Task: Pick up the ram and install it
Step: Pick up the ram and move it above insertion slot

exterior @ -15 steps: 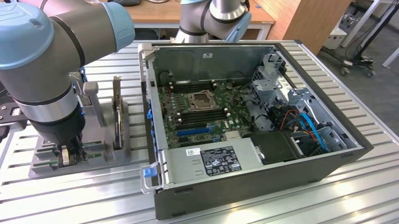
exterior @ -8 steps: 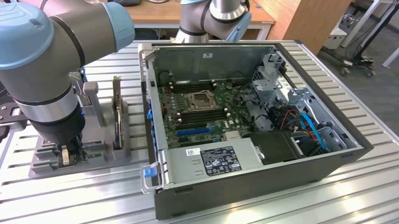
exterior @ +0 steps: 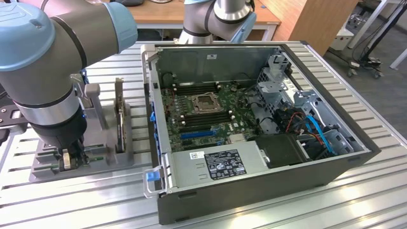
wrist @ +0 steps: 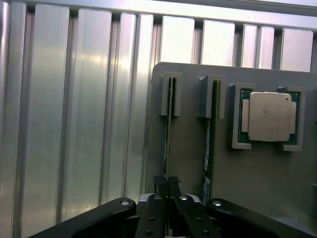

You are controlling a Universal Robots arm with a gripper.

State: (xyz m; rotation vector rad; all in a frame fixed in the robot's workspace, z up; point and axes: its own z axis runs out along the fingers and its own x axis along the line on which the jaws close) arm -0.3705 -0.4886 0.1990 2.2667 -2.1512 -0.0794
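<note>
The ram (wrist: 168,126) stands on edge in a slot of the grey holder (wrist: 187,148), pinched along its thin edge by the gripper (wrist: 166,180), so a shallow hold may let it tilt, bind or slip.

Seeing a dark grey metal computer case (exterior: 267,187) lying open on a ribbed aluminium table (exterior: 356,205); at its nine o'clock in the exterior view, noting a grey plastic holder block (exterior: 117,164) cradling a square silver processor chip (wrist: 269,116).

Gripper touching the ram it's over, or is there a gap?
Touching. Wrist view: the gripper fingertips pinch the ram edge from both sides, with no gap visible.
</note>
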